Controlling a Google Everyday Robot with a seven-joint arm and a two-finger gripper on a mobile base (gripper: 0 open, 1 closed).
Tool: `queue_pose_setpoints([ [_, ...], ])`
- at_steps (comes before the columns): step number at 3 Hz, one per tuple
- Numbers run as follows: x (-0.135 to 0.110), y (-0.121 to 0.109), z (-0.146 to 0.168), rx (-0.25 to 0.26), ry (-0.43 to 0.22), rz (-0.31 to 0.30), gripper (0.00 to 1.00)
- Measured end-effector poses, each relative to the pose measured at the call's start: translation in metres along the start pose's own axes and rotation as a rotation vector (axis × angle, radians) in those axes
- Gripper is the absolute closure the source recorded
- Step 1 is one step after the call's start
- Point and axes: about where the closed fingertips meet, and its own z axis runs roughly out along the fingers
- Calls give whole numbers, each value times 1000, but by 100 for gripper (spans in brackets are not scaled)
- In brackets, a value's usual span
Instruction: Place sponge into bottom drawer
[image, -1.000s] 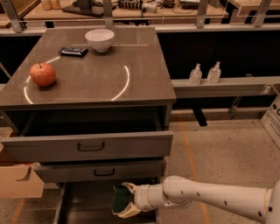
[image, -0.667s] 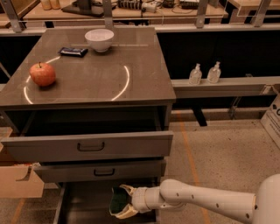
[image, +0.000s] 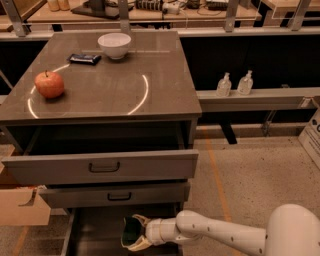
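Note:
The sponge (image: 131, 232), dark green on top, sits between the fingers of my gripper (image: 134, 234) at the bottom of the camera view. The gripper reaches in from the right on a white arm and is shut on the sponge. It holds the sponge over the dark interior of the bottom drawer (image: 95, 235), which is pulled out below the two shallower drawers. The drawer's thin grey left wall (image: 68, 235) shows; its front is out of view.
The top drawer (image: 102, 167) and middle drawer (image: 116, 194) are pulled out above the gripper. On the cabinet top (image: 105, 82) are an apple (image: 49, 84), a white bowl (image: 114, 45) and a flat dark packet (image: 84, 59). Two bottles (image: 235, 84) stand on a shelf at right. A cardboard box (image: 17, 205) is at left.
The gripper with the sponge has moved slightly left and down over the bottom drawer. The arm's elbow has come into view at the lower right.

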Motion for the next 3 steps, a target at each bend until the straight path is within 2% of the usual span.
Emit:
queue_pose_setpoints([
  [1,28,-6,25,13,37,10,83],
  [2,50,-22,45,48,88,22,60],
  [3,80,-38,65,79,167,41,28],
])
